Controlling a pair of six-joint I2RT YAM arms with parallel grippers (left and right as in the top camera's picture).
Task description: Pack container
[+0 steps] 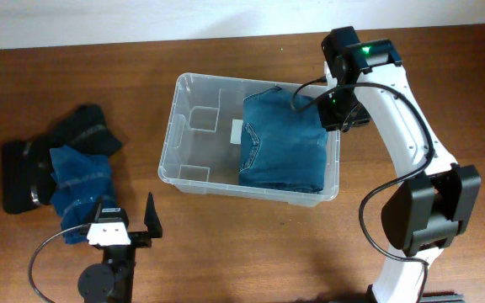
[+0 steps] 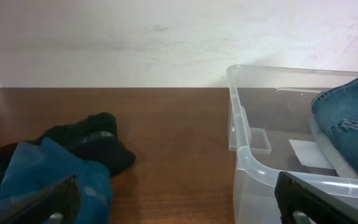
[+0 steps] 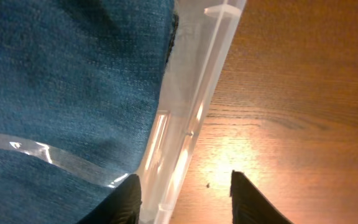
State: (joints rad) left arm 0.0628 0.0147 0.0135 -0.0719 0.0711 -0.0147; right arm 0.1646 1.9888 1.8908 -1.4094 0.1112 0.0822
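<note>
Overhead: the container [image 1: 175, 118] sits mid-way across the tabletop [image 1: 242, 252], with folded jeans [image 1: 280, 139] filling its 3 o'clock half. A clothes pile [image 1: 66, 164] waits at its 9 o'clock. One garment looks packed, so I judge the next move calls for the left end effector [image 1: 126, 217] to reach toward 10 o'clock for the pile.

Left wrist: its fingers [image 2: 55, 205] are spread wide and empty (touching nothing).

Right wrist: the right end effector [image 3: 185, 199] is released too, parted either side of the container's wall beside the denim; whether it touches, I cannot tell.
</note>
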